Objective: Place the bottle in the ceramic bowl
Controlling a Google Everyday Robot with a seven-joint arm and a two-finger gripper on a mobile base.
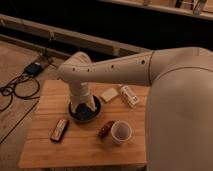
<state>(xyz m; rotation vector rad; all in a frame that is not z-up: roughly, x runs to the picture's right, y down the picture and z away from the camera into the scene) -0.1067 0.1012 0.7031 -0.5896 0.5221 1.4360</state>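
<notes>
1. Gripper point(85, 104) high over the ceramic bowl point(74, 115), jaws spread wide, nothing between them; likely just the arm's resting pose rather than a drop, with no load to release.
2. Far left, off the wooden table point(80, 149): black cables point(17, 88) looped on the floor, clear of the work and cut by the frame edge.
3. Toward the table's left front: flat dark packet point(59, 130), lying apart from everything else; printing too dim to read.
4. Bowl next, upright on the boards, mouth up and ready to receive; inside mostly masked by gripper and wrist, so contents impossible to judge.
5. Right of the bowl's front: small reddish-brown thing point(105, 129), touching or just beside the white cup point(121, 132); kind unclear.
6. Behind those: cream block point(109, 94), flat on the table near the bowl's far right rim.
7. Bottle point(130, 96) on its side just right of the block, seemingly not touching it, well outside the bowl; not yet picked up, so task judged barely begun. Lying flat, best taken across the narrow body.
8. Far right: bulky pale arm point(175, 100) filling the corner, hiding the table's right edge and whatever sits there.
</notes>
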